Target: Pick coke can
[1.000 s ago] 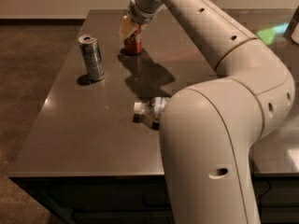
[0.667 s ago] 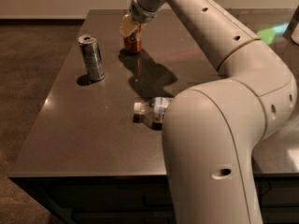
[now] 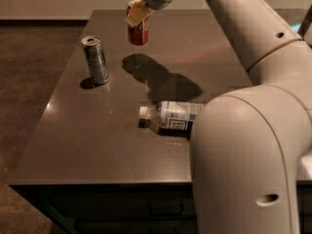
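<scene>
Whereas the coke can (image 3: 139, 33) sat low against the tabletop (image 3: 87, 140) a second ago, it now hangs clear of it, up and to the right of the silver can (image 3: 95, 60) as the camera sees it, and farther back. The claw (image 3: 135, 13) is clamped on the coke can's upper part from above, its pale fingers pressed to the sides, and it has carried the coke can upward. A dark shadow (image 3: 156, 77) lies on the tabletop to the right of the silver can, well apart from the coke can's base, which fits a can that no longer touches the surface. The silver can stands upright where it stood, and the plastic bottle (image 3: 170, 116) lies on its side, nearer the camera than the silver can and to its right, also unmoved. The arm (image 3: 243, 33) reaches in from the right, above and beyond the silver can. Judging by the gap under the coke can, the pick looks essentially achieved. What remains is to hold the grip firm, since the coke can looks slightly tilted and could slip if the grip loosens.
</scene>
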`<move>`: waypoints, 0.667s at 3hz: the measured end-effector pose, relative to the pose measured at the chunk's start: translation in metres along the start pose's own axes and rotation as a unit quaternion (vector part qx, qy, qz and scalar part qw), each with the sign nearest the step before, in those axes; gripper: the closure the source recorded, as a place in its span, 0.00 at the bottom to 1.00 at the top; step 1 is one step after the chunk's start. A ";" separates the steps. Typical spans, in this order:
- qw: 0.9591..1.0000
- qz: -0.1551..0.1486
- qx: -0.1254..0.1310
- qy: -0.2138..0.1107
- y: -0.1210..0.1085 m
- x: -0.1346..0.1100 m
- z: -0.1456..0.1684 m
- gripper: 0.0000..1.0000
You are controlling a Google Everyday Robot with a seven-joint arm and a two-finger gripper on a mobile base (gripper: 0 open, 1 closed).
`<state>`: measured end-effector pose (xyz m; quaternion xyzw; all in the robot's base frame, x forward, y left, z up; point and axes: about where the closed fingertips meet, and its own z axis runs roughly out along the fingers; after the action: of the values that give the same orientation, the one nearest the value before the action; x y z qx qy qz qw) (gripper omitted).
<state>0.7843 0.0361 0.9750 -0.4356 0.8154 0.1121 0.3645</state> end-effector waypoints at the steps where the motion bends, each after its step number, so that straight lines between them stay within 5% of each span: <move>1: 0.998 -0.056 -0.012 -0.016 0.009 -0.012 -0.042 1.00; 2: 0.995 -0.094 -0.025 -0.022 0.014 -0.016 -0.071 1.00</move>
<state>0.7439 0.0186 1.0341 -0.5166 0.7594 0.1070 0.3807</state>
